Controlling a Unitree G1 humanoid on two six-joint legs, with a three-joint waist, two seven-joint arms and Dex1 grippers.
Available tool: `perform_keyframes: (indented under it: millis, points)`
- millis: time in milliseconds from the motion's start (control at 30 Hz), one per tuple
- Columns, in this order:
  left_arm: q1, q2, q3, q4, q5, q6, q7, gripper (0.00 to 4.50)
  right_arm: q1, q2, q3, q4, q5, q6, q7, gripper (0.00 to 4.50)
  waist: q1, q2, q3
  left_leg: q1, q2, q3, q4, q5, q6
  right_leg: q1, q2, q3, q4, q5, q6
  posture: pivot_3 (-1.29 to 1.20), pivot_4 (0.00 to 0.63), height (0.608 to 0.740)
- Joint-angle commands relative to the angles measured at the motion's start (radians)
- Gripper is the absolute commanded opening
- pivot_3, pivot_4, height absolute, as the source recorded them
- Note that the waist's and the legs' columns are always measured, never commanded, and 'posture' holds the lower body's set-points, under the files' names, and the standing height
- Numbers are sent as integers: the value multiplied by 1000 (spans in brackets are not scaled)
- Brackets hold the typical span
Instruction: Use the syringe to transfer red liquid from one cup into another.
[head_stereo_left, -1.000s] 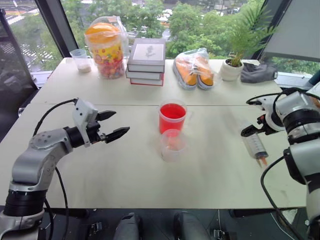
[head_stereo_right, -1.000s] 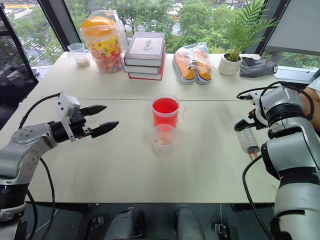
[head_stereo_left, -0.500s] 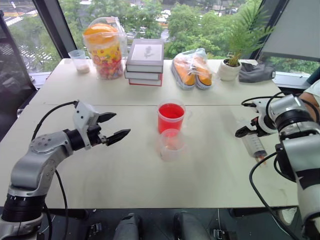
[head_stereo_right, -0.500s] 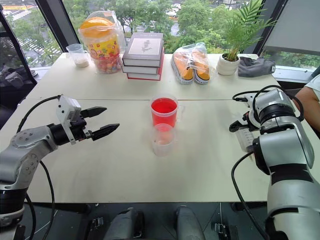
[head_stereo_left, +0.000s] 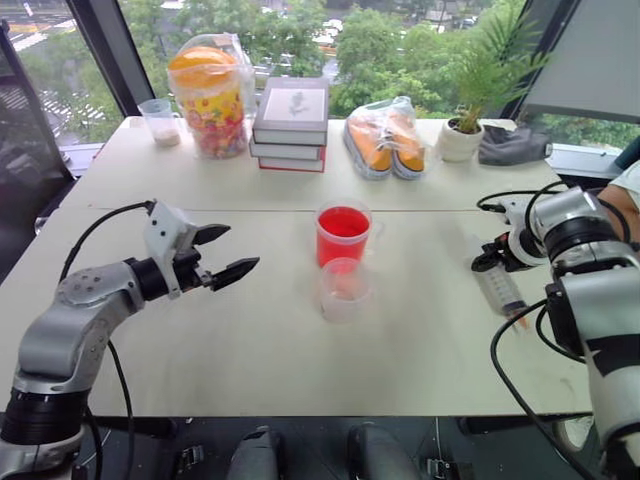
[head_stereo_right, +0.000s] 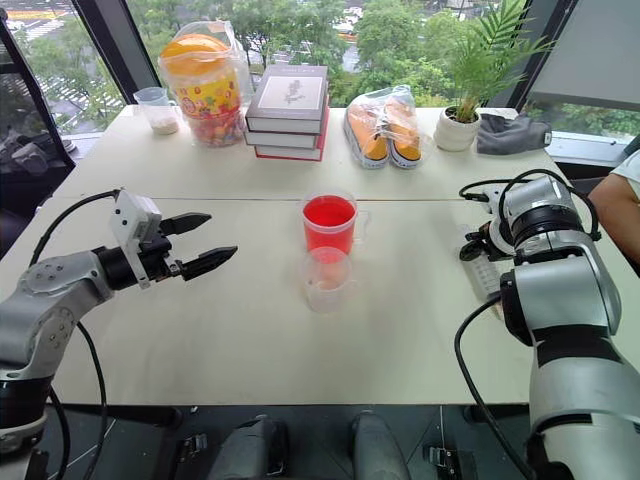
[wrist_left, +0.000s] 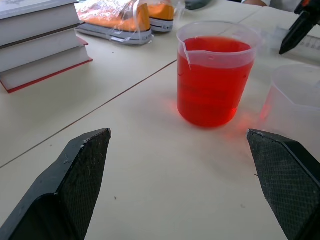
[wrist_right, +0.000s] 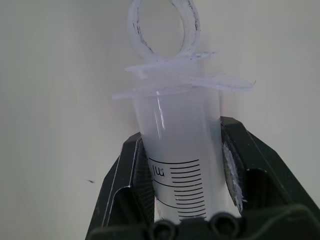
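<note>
The syringe (head_stereo_left: 502, 292) is at the table's right side, its orange tip pointing toward the front edge. My right gripper (wrist_right: 182, 135) is shut on its clear barrel (wrist_right: 180, 150), just below the flange and ring-shaped plunger end. I cannot tell whether it rests on the table. The handled cup of red liquid (head_stereo_left: 343, 236) stands at the table's centre, and the shorter colourless cup (head_stereo_left: 344, 290) is just in front of it. My left gripper (head_stereo_left: 238, 249) hovers open to the left of both cups, pointing at them. The left wrist view shows the red cup (wrist_left: 212, 75) and the clear cup (wrist_left: 295, 100).
Along the far edge stand a small cup (head_stereo_left: 160, 121), a candy jar (head_stereo_left: 210, 95), stacked books (head_stereo_left: 292, 125), bagged orange shoes (head_stereo_left: 388, 142), a potted plant (head_stereo_left: 465, 135) and a dark cloth (head_stereo_left: 515, 146). A person's sleeve (head_stereo_left: 628, 180) shows at the right edge.
My right gripper has closed on the syringe barrel and shifted slightly left with it. The left arm has kept still.
</note>
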Motion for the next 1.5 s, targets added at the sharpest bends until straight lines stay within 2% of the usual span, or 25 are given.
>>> perform_keyframes:
  millis: [33, 200, 333, 500, 667, 833, 1100, 1500]
  points:
    - [-24, 22, 43, -10, -6, -13, -5, 4500, -115, -27, -185, -217, 127, -148, -76, 1465, -8, 4, 3, 0, 0, 0, 0, 0, 0, 0, 0, 0, 0, 0, 0, 0, 150, 740]
    - [-71, 38, 47, 24, -17, -6, -20, 4500, -99, 39, -434, -512, 329, -187, -168, 1465, -17, 6, 4, 0, 1, -2, -2, 0, 0, -1, 2, 0, 0, 0, 1, 0, 150, 740]
    - [-129, 50, 49, 60, -26, 5, -37, 4500, -21, 184, -632, -825, 569, -188, -201, 1465, -17, 6, 4, 0, 3, -4, -3, 0, 0, 0, 5, -1, 0, 1, 2, 0, 150, 740]
    - [-206, 67, 38, 103, -31, 15, -64, 4500, 166, 327, -570, -1141, 674, -244, -180, 1465, -16, 6, 4, -1, 3, -4, -2, 0, 0, 0, 4, -1, 1, 1, 2, 0, 150, 740]
    - [-283, 70, 18, 136, -36, 30, -89, 4500, 370, 404, -453, -1327, 687, -347, -145, 1465, -17, 6, 3, -1, 2, -5, -1, 0, -1, 1, 4, -1, 1, 1, 3, 0, 150, 740]
    - [-341, 56, -7, 161, -38, 44, -110, 4500, 482, 441, -371, -1342, 653, -476, -136, 1465, -19, 6, 3, -1, 2, -5, 0, 1, -1, 1, 4, -1, 3, 1, 3, 0, 150, 740]
    - [-484, -22, -100, 229, -21, 44, -145, 4500, 534, 488, -252, -1167, 510, -758, -133, 1465, -21, 5, 4, 1, 2, -6, 1, 2, -4, 0, 6, -1, 7, 1, 3, 0, 150, 740]
    - [-750, -171, -170, 428, -2, 25, -201, 4500, 533, 484, -217, -1106, 487, -821, -131, 1465, -22, 5, 4, 1, 2, -7, 2, 3, -4, 0, 7, 0, 10, 1, 3, 0, 150, 740]
